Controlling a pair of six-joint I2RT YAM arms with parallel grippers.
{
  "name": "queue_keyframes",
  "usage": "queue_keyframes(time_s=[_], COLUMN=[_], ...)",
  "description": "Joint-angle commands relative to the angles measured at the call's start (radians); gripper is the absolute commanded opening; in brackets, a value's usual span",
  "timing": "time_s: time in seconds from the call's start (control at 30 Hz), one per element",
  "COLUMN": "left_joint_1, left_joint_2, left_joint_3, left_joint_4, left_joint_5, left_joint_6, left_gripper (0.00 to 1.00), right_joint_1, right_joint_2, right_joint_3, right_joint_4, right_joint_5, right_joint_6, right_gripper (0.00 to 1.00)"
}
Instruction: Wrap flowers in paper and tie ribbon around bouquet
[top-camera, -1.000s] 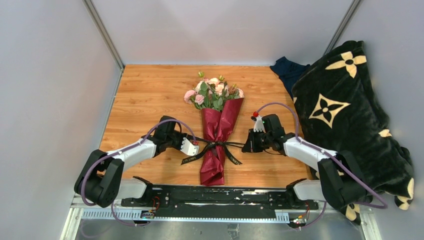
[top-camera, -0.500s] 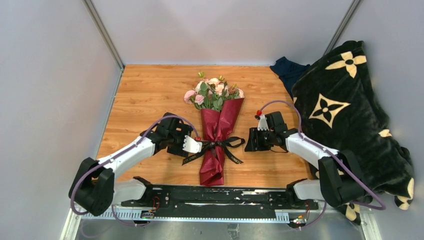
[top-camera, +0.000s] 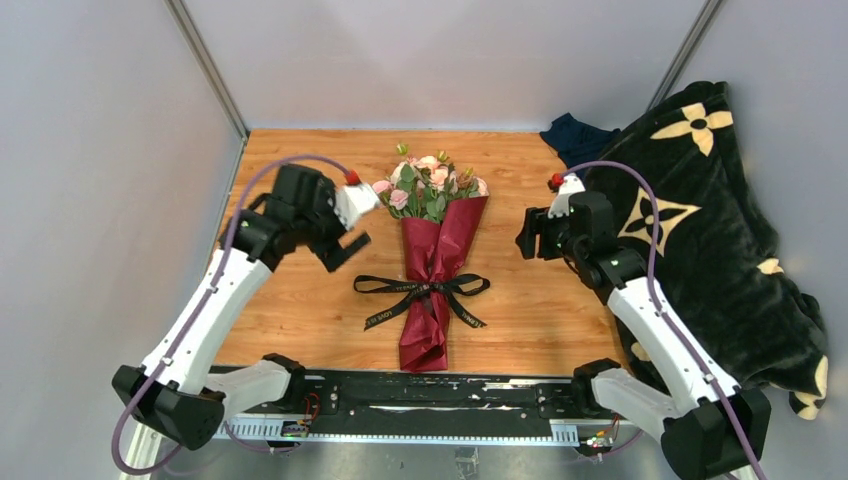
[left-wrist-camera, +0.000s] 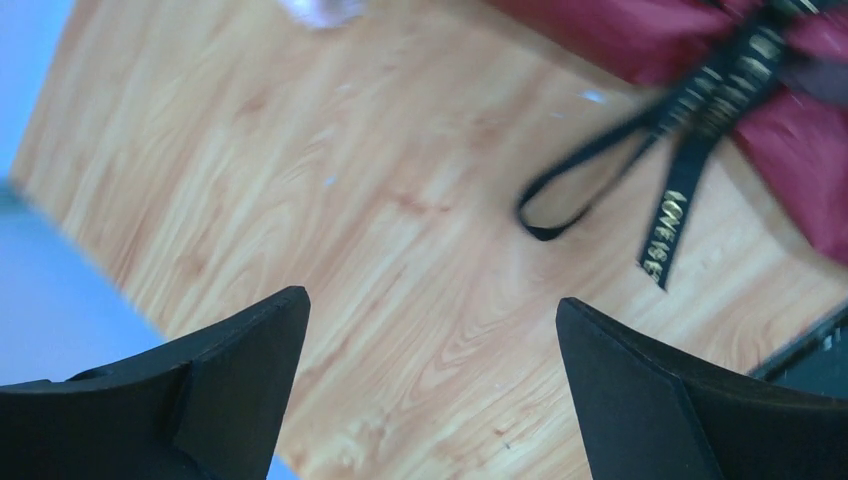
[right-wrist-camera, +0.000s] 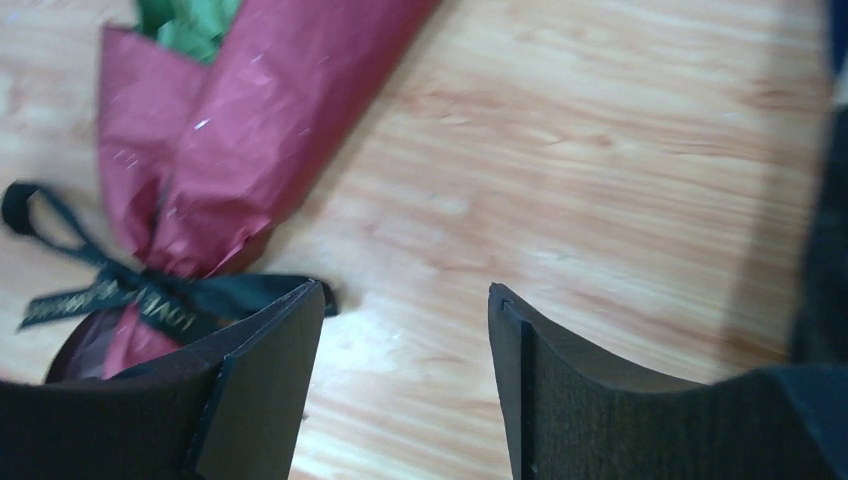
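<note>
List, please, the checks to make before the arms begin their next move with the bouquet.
1. The ribbon is tied in a bow around the bouquet: ok.
2. The left pincer is open and empty: ok.
3. The right pincer is open and empty: ok.
4. The ribbon tails lie free on the table: ok.
5. The flowers sit in the mouth of the paper: ok.
6. The knot is firm: cannot tell.

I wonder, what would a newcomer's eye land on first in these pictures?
The bouquet of pink and cream roses in dark red paper lies mid-table, a black ribbon bowed around its waist. The left hand and right hand hover open either side, and a black, cream-flowered blanket drapes the right edge.
</note>
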Motion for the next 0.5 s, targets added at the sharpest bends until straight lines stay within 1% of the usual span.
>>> queue_keyframes(time_s=[0.0, 0.07, 0.1, 0.17, 0.23, 0.33, 0.43, 0.47], left_joint_1=[0.105, 0.137, 0.161, 0.219, 0.264, 0.287, 0.296, 0.296], left_joint_2=[0.007, -0.037, -0.060, -0.101, -0.129, -0.159, -0.167, -0.167], left_joint_3=[0.125, 0.069, 0.023, -0.078, -0.177, -0.321, -0.410, -0.428], left_joint_4=[-0.154, -0.078, -0.031, 0.080, 0.185, 0.369, 0.506, 0.528], left_joint_5=[-0.132, -0.163, -0.170, -0.132, -0.113, -0.132, -0.127, -0.117], left_joint_6=[-0.288, -0.294, -0.307, -0.328, -0.347, -0.364, -0.384, -0.384], left_gripper=[1.00, 1.00, 1.00, 1.00, 1.00, 1.00, 1.00, 1.00], right_joint_1=[-0.028, -0.030, -0.030, -0.030, -0.030, -0.029, -0.030, -0.030], right_joint_2=[-0.049, -0.080, -0.098, -0.128, -0.159, -0.185, -0.189, -0.185], right_joint_3=[-0.032, -0.083, -0.103, -0.175, -0.239, -0.302, -0.359, -0.369], right_joint_4=[0.084, 0.157, 0.191, 0.271, 0.332, 0.395, 0.455, 0.465], right_joint_5=[0.288, 0.349, 0.353, 0.393, 0.477, 0.536, 0.583, 0.606], right_joint_6=[-0.050, -0.058, -0.067, -0.055, -0.007, 0.026, 0.036, 0.053], right_gripper=[0.68, 0.70, 0.70, 0.70, 0.72, 0.74, 0.75, 0.75])
